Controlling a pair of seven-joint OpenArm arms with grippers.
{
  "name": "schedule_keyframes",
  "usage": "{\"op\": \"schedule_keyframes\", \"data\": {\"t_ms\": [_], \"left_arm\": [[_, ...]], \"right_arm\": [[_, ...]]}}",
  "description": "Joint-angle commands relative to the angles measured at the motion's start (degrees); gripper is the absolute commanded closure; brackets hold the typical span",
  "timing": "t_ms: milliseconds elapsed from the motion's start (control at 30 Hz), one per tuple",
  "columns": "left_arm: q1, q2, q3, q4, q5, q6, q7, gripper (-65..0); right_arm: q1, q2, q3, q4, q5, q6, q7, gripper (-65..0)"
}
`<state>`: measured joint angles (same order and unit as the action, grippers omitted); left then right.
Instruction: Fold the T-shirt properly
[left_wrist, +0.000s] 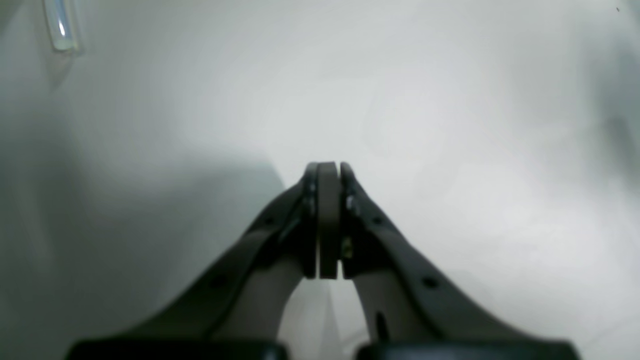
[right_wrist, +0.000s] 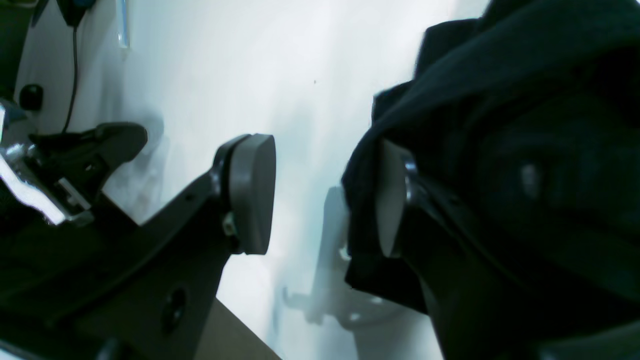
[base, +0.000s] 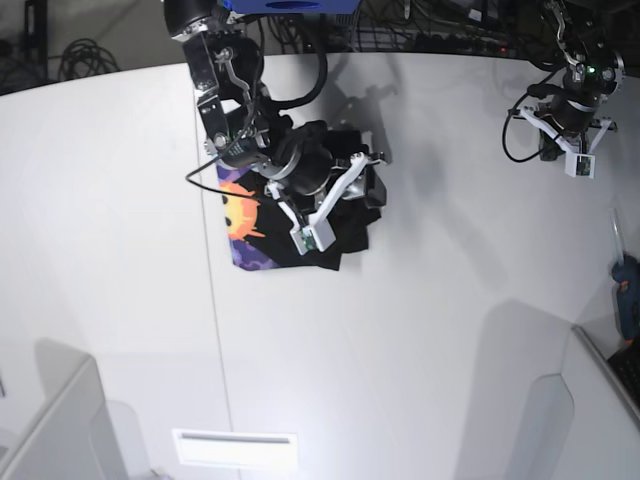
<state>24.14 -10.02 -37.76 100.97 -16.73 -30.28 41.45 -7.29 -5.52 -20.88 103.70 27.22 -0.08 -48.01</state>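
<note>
Half the T-shirt hides beneath the right arm; right fingers spread apart, left fingers clenched empty.

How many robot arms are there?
2. One arm reaches down over the T-shirt near the middle of the table. The other arm is far off at the table's corner, away from the shirt.

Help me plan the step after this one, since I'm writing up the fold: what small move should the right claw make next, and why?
Probably move the right claw left across the shirt and close its fingers. It stands open, well above the black cloth of the T-shirt, so a sideways move won't drag the bunched fold apart. The left claw is shut over the bare table, far from the shirt.
</note>
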Motion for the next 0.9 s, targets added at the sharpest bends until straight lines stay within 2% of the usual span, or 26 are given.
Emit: {"op": "schedule_keyframes", "data": {"t_ms": [0,133,233,333,500,667,767,867], "left_arm": [[0.08,-1.1,-0.44,0.79,-0.63,-0.27,-0.88,0.0],[0.08,-1.45,-0.53,-1.32,-0.98,-0.27,-0.88,0.0],[0.08,-2.42,-0.53,-2.11,-1.16,-0.27,-0.88,0.0],[0.96,-3.03,-1.49,-2.81,-1.16,-0.27,-0.88,0.0],[1.31,-3.03,-5.54,-2.9,-1.16,-2.64,-0.88,0.0],[1.31,-2.95,-7.91,-2.99,-1.16,-5.01,-0.88,0.0],[1.4,-2.95,-7.91,-3.25,-1.16,-5.37,-0.88,0.0],[1.4,-2.86,-7.91,-3.25,-1.16,-5.37,-0.88,0.0]], "right_arm": [[1.36,-0.42,-0.7,0.08,0.95,0.12,1.11,-29.9],[3.73,-0.15,-4.74,-1.77,0.95,0.12,0.67,-29.9],[4.34,2.4,-7.12,1.22,0.95,0.12,1.11,-28.2],[3.9,5.47,-4.13,6.94,0.95,0.12,1.11,-18.8],[3.47,10.57,7.04,9.49,0.95,0.12,1.11,-0.6],[2.23,13.3,16.09,8.78,0.95,0.3,1.11,0.0],[1.88,15.06,16.62,6.67,0.95,0.38,1.02,0.0],[0.39,15.41,15.92,5.09,0.87,0.38,1.11,0.0]]}}
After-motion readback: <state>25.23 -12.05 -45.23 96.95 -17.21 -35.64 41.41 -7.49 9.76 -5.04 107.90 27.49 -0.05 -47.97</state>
